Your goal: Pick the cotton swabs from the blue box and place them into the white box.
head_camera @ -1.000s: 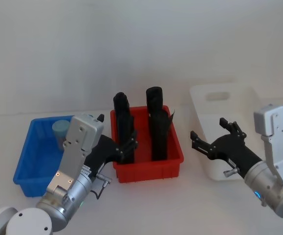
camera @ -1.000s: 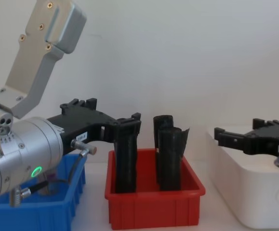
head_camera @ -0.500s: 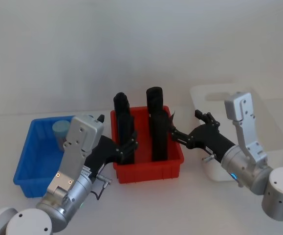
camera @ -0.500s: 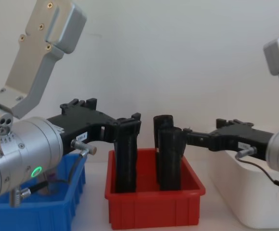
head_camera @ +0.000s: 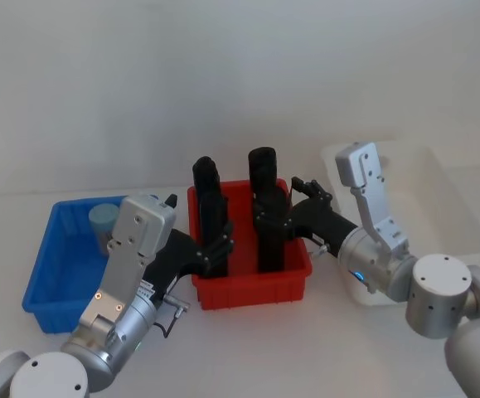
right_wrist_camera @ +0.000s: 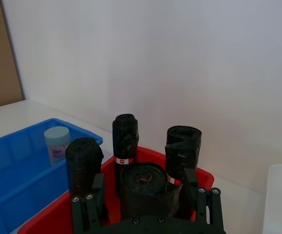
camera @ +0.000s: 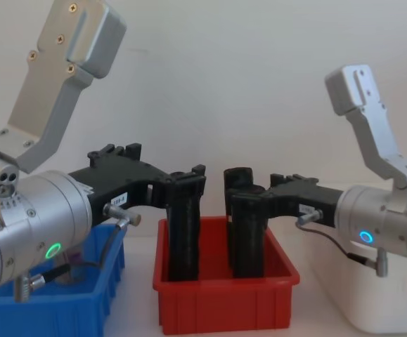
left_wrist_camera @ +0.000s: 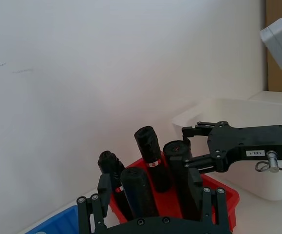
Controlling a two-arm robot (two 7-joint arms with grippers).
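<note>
Cotton swabs jar (head_camera: 102,220) stands upright near the middle of the blue box's back edge, roughly 10 o'clock from the left tool (head_camera: 216,253), which looks like the nearer arm. Left tool is wide open and empty, beside the left black roll (head_camera: 206,199) in the red bin (head_camera: 252,292). Right tool (head_camera: 278,204) is open, straddling the right roll (head_camera: 264,170).

Head above, chest low; shared red bin (head_camera: 252,292)

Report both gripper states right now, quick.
Left gripper: open, fingers straddling the left-side black roll in the red bin.
Right gripper: open, fingers either side of the right-side black roll; contact cannot be told.
</note>
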